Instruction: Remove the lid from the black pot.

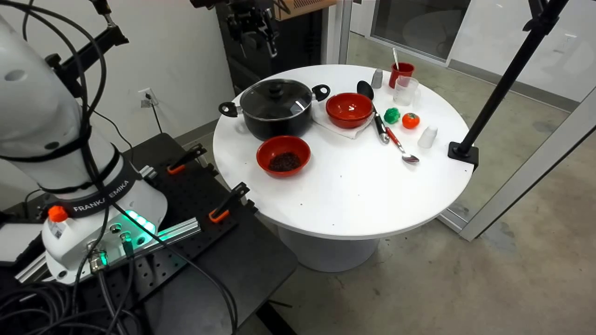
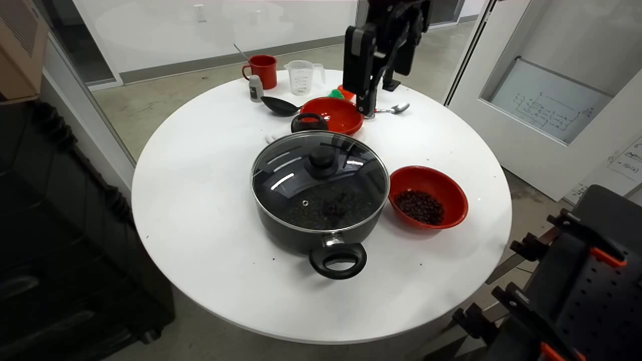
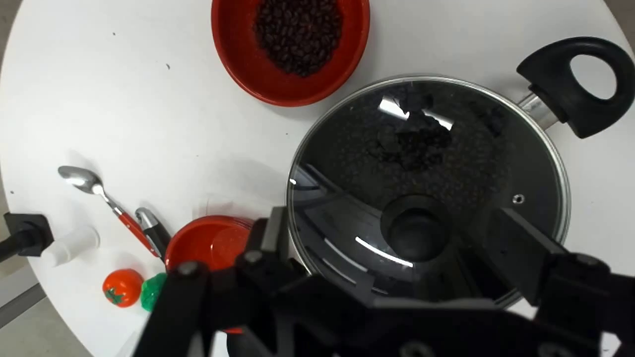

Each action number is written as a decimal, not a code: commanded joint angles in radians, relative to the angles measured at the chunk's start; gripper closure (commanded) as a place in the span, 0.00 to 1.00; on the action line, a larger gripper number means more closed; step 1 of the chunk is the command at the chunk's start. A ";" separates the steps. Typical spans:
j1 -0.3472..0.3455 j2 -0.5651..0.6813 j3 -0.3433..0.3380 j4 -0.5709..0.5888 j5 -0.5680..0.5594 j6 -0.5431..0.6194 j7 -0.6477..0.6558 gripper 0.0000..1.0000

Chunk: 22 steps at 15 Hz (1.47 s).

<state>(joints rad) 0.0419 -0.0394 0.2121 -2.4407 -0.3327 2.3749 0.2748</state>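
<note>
gripper (image 3: 391, 215), wide, empty, hangs clear of the lid (image 2: 321, 195), which covers the pot (image 2: 287, 234); grasp and removal remain.

1. Wide round black cooking pot (image 2: 301, 241), two side handles: upright on round white table (image 2: 200, 210).
2. Round clear glass lid (image 2: 321, 188), thin metal rim, dark knob (image 2: 321, 157): seated on pot, dark contents showing through.
3. Round red bowl (image 2: 426, 178) holding dark beans (image 2: 420, 206): just right of pot from camera; touching or not, can't tell.
4. Glossy red round bowl (image 2: 343, 115): behind pot, partly hidden by far handle.
5. Black two-fingered gripper (image 2: 385, 87): upper right of pot, apart from lid, fingers parted.
6. Red cylindrical mug (image 2: 265, 72), clear plastic measuring cup (image 2: 301, 78), small grey shaker (image 2: 256, 89): well behind pot.
7. Black oval ladle head (image 2: 279, 106): behind pot, leftward. Shiny metal spoon (image 2: 400, 108): behind pot, rightward.
</note>
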 commanded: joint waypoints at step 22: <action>0.084 0.294 -0.144 0.121 0.126 0.268 -0.083 0.00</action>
<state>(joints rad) 0.1008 0.2329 0.0936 -2.3241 -0.1949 2.6277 0.1743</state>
